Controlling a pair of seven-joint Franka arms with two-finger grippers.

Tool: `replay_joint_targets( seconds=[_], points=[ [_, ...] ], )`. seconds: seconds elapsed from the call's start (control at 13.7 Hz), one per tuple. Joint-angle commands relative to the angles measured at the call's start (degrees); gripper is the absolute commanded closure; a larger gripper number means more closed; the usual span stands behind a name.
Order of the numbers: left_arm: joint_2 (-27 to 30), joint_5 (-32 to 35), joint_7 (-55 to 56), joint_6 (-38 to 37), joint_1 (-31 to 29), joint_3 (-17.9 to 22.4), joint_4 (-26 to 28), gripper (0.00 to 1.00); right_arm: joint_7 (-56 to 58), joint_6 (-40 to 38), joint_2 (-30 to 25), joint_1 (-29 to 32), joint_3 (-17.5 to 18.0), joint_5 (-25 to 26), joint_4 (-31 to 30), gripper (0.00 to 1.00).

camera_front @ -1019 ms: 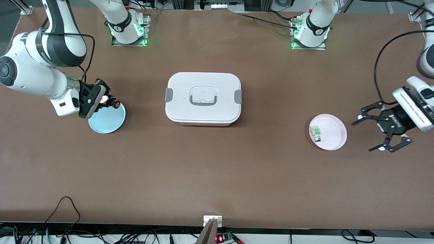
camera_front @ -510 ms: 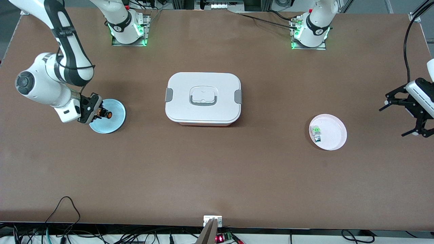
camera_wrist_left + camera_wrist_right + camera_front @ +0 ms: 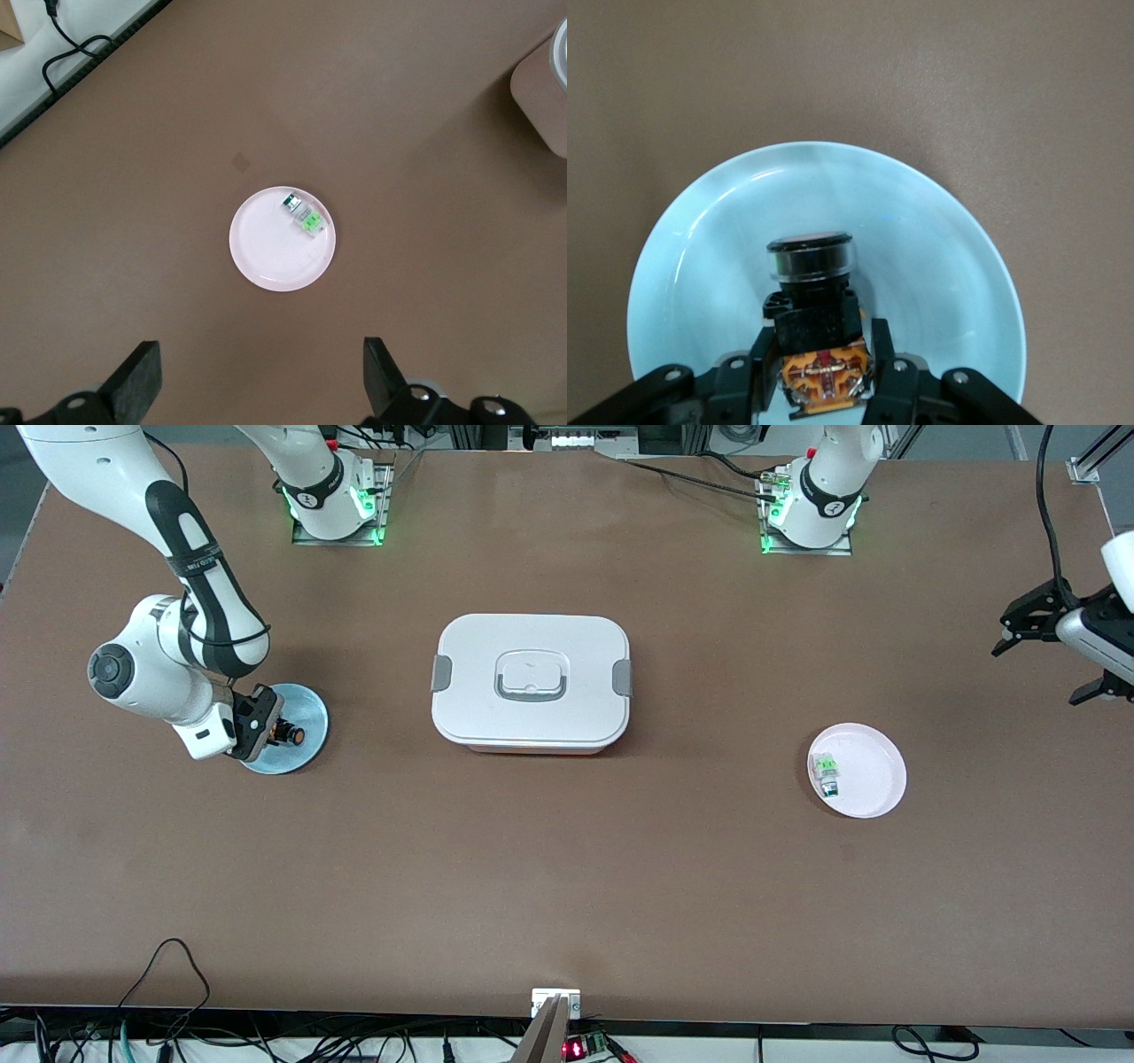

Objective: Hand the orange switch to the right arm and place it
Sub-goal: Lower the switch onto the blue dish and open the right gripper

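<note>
The orange switch [image 3: 291, 734] has a black body, a round orange cap and a tan-orange rear block. My right gripper [image 3: 270, 731] is shut on it and holds it low over the pale blue plate [image 3: 307, 710]. In the right wrist view the fingers [image 3: 766, 347] clamp the switch [image 3: 811, 301] at its orange rear block, with its cap pointing over the middle of the plate [image 3: 700, 266]. Whether it touches the plate I cannot tell. My left gripper [image 3: 1052, 654] is open and empty, up in the air at the left arm's end of the table; its fingertips [image 3: 137, 381] stand wide apart.
A white lidded box [image 3: 532, 682] stands mid-table. A pink plate [image 3: 877, 784] with a small green-and-silver switch [image 3: 827, 771] lies toward the left arm's end; the left wrist view shows the plate [image 3: 275, 252] and that switch [image 3: 304, 215]. Cables run along the table's front edge.
My right gripper has come down with the orange switch, from above the blue plate's rim to low over the plate. My left gripper has drawn away from the pink plate toward the table's end.
</note>
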State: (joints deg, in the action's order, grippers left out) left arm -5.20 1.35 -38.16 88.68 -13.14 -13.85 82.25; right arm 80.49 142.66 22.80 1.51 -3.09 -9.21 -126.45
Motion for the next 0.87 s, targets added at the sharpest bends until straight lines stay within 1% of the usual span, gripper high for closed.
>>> replay_joint_targets(
  seconds=[0.0,0.15,0.22,0.29,0.36,0.51,0.58,0.66,0.8],
  points=[
    [0.9,1.4,0.5,0.0,1.0,0.9,0.5,0.0,0.3,-0.5,-0.3,0.6,0.1,0.2,1.0,0.0],
    [1.5,2.1,1.1,1.5,1.0,1.1,0.4,0.0,-1.4,-2.5,-2.9,0.3,0.7,0.3,2.3,0.0],
    [2.1,1.6,1.8,1.2,0.8,1.6,0.7,0.0,-5.5,-6.2,-4.6,-0.2,0.8,0.2,3.9,0.0],
    [2.5,1.4,4.6,0.6,0.8,2.0,1.2,0.0,-10.4,-10.7,-5.2,-0.5,0.8,0.6,6.3,0.0],
    [3.4,1.3,10.9,-0.2,0.8,2.0,2.0,0.0,-13.2,-14.6,-5.7,-0.6,0.8,0.6,8.8,0.0],
    [5.9,1.1,20.7,-2.3,1.4,1.9,4.2,0.0,-18.6,-19.4,-6.5,-0.7,0.9,0.6,12.9,0.0],
    [7.4,0.9,23.0,-2.3,1.4,1.8,6.2,0.0,-22.6,-22.1,-7.2,-0.7,0.9,0.6,14.5,0.0],
    [7.9,-0.8,24.5,-2.1,1.4,1.9,7.7,0.0,-27.2,-24.8,-8.5,-0.7,0.9,0.7,16.1,0.0],
    [8.8,-1.1,28.6,-1.8,1.4,2.0,9.8,0.0,-36.7,-29.3,-10.5,-2.0,0.9,1.2,19.3,0.0]
  ],
)
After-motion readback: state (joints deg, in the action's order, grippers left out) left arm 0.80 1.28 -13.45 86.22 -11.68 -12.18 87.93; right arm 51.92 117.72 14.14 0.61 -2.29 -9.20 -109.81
